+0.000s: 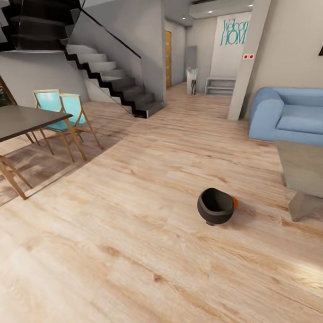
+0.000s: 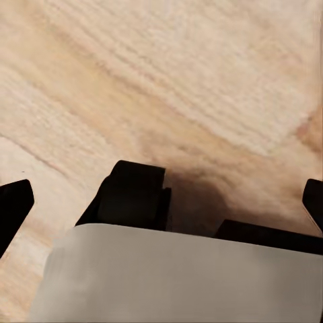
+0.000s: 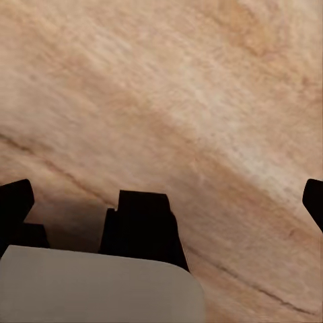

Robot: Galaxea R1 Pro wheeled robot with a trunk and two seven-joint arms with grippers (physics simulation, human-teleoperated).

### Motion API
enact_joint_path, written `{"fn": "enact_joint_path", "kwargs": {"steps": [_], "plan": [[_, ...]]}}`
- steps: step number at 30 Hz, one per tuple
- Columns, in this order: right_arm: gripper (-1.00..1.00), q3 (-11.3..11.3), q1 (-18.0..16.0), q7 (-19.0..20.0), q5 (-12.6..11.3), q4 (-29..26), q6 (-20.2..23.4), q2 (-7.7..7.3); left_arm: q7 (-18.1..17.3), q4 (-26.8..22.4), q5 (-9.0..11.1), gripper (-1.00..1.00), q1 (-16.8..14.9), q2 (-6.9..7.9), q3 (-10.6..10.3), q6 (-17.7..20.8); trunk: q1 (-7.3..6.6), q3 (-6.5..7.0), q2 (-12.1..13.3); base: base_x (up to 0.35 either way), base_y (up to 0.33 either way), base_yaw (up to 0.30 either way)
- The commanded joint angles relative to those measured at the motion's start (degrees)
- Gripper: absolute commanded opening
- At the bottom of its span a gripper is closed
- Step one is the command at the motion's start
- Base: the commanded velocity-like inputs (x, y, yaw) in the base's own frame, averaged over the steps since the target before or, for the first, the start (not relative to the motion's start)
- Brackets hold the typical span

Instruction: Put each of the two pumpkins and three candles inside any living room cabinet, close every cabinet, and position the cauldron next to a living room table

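Cauldron (image 1: 215,206) on the wood floor (image 1: 114,258), round, black, mouth tilted toward the near left. Pumpkin (image 1: 234,202) tucked behind its far right side, touching or just beside, a sliver of orange in sight. Grey coffee tabletop (image 1: 306,170) to the right, near but apart from the cauldron; blue sofa (image 1: 291,114) beyond. Dark dining tabletop (image 1: 15,119) with turquoise chairs (image 1: 64,110) far left, staircase (image 1: 115,83) behind. Left hand (image 2: 161,195) fingertips at the frame edges, wide apart over bare floor. Right hand (image 3: 161,195) likewise spread, gripping nothing.
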Motion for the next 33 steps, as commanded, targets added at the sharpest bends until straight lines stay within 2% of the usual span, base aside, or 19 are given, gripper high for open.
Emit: {"fn": "enact_joint_path", "kwargs": {"steps": [1, 33], "plan": [[1.00, 0.0, 0.0, 0.0, 0.0, 0.0, 0.1, 0.02, 0.0, 0.0, 0.0, 1.00, 0.0, 0.00, 0.0, 0.0, 0.00, 0.06, 0.0, 0.270, 0.222, -0.249], [1.00, 0.0, 0.0, 0.1, 0.0, 0.0, -0.1, -0.11, 0.0, 0.0, 0.0, 1.00, 0.0, -0.02, 0.0, 0.0, 0.00, 1.68, 0.0, 0.269, 0.222, -0.245]]}}
